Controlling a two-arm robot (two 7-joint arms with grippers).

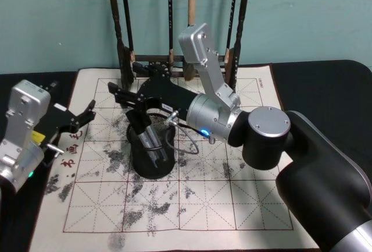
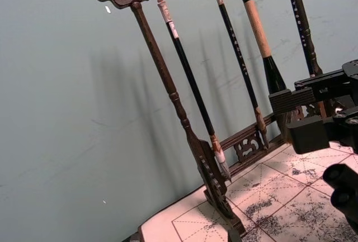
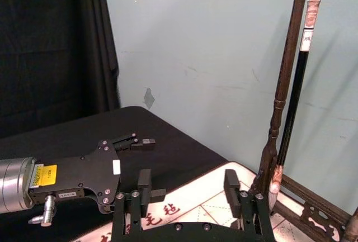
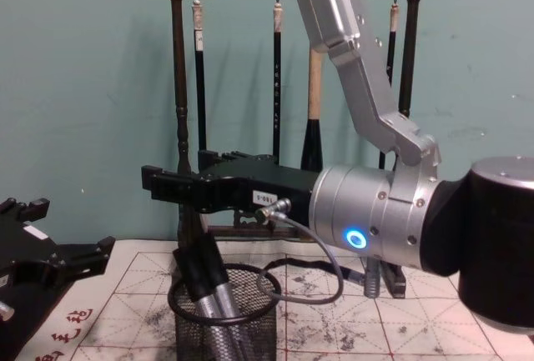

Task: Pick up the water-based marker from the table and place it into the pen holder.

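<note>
Parking at the left edge, the left gripper [image 1: 86,117] hangs over the border of the mat [image 1: 232,205], fingers spread and empty. It has no part in this step and is best left there.

A yellow label [image 1: 36,137] sits on its body, but its print is too small to read. Beside it, red characters are printed on the mat's margin; in the right wrist view they look like 毛毡, though I would not swear to it.

Near the middle of the mat stands the holder [image 1: 152,167]. The marker [image 1: 150,137] is inside it, leaning on the mesh wall with its dark end poking above the rim. By the look of it, the placing is done.

Just above the holder hovers the right gripper [image 1: 119,96]. The right wrist view shows its fingers apart with nothing between them, so it has let go.

What remains, I judge, is a clean retreat:
- Lift straight up first, so no finger clips the marker's raised end or the rim.
- Only then pull back towards the robot's right.
- Keep away from the rack [image 4: 177,111] close behind, since a sweep backwards could catch a hanging brush.
- Mind the grey cable looping under the wrist near the rim.

A small white tag on the right gripper carries digits I cannot make out.
</note>
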